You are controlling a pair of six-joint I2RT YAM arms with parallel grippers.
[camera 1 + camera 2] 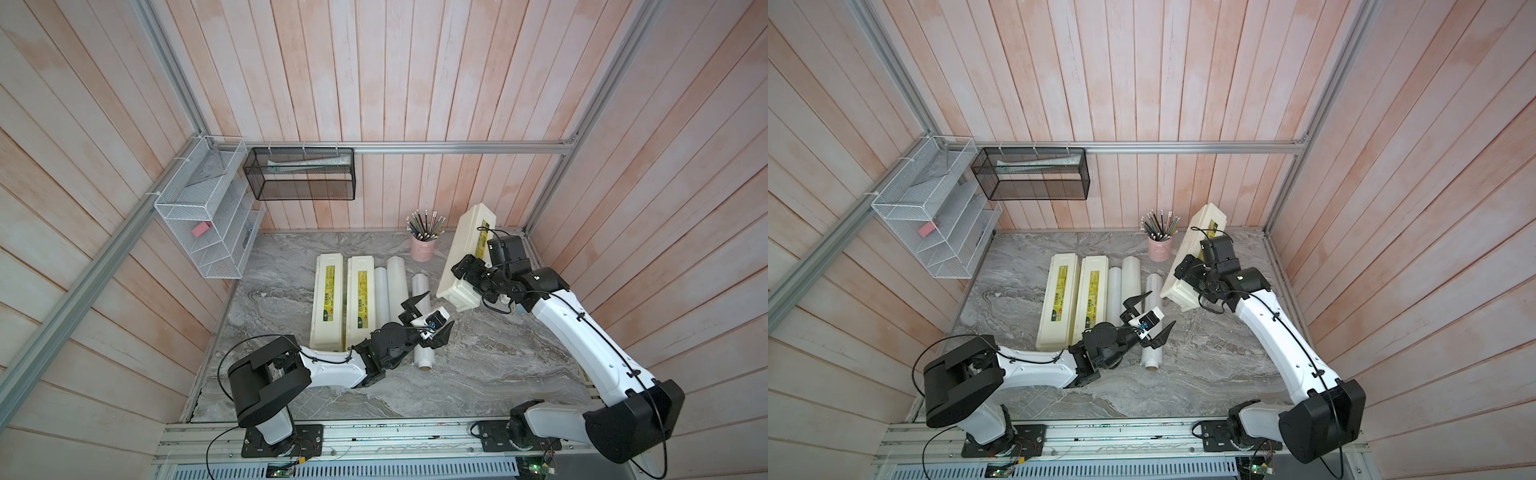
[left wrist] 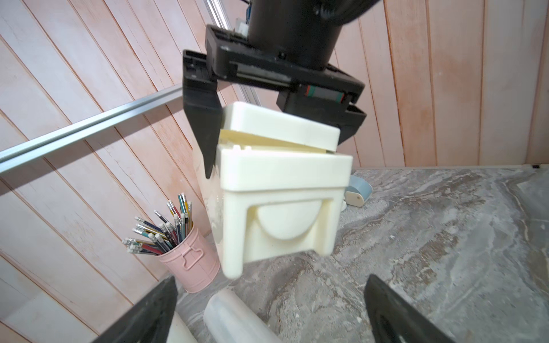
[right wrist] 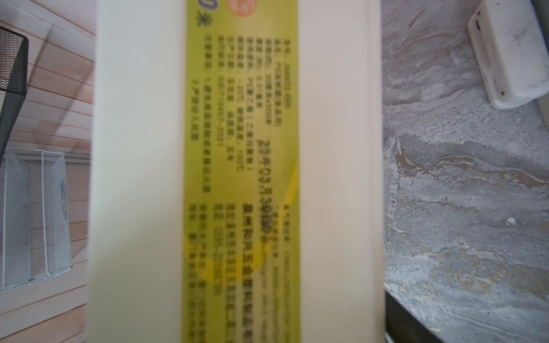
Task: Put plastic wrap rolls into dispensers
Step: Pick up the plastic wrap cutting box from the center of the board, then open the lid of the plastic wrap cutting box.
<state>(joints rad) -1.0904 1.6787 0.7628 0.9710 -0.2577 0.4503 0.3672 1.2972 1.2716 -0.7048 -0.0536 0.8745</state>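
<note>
- The right gripper [image 2: 276,154] is clamped across the width of one dispenser [image 1: 467,237] close to its lower end. The box hangs tilted above the right rear of the surface [image 1: 478,374], its far end up by the wall
- In the left wrist view the lid looks slightly ajar at the near end, so I would keep the tilt gentle, or it may flap
- The left gripper [image 1: 440,308] is spread wide and empty, hovering over the thin roll [image 1: 420,286]
- The other two rolls [image 1: 388,286] lie just beside that one. Two more dispensers [image 1: 343,299] rest side by side to their left, lids shut
- The step seems to be bringing the held box to where it can be loaded
- Gripped near one end, the long box will want to swing, so lower it slowly and level it first
- Set it flat on the bare patch in front, clear of the pink pencil cup [image 1: 423,247]
- Before that, the left gripper should go for the near end of the box, while it is still in the air
</note>
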